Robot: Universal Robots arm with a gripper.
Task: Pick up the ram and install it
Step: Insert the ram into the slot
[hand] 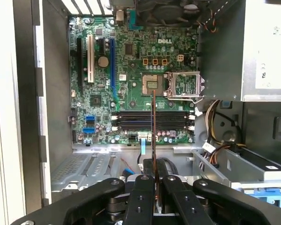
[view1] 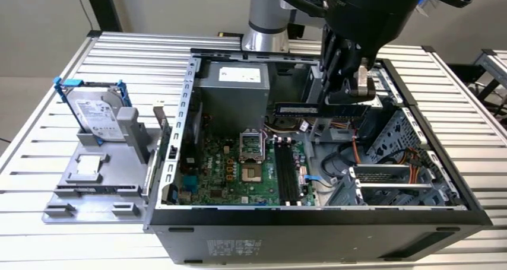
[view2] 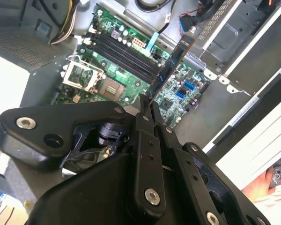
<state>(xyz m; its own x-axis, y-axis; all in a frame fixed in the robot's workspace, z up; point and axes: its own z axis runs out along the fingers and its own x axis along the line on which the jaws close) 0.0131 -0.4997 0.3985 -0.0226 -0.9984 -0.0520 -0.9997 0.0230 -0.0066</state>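
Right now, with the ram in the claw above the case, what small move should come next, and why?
Probably a quarter-turn rotation before any lowering: the claw holds the ram crosswise to the black slot rails, above them.

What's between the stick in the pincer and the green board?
Only air: in the exterior view the pincer holds the ram above the motherboard.

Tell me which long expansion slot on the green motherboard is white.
The long white plastic slot, lying between the long black plastic slot and the long blue plastic slot.
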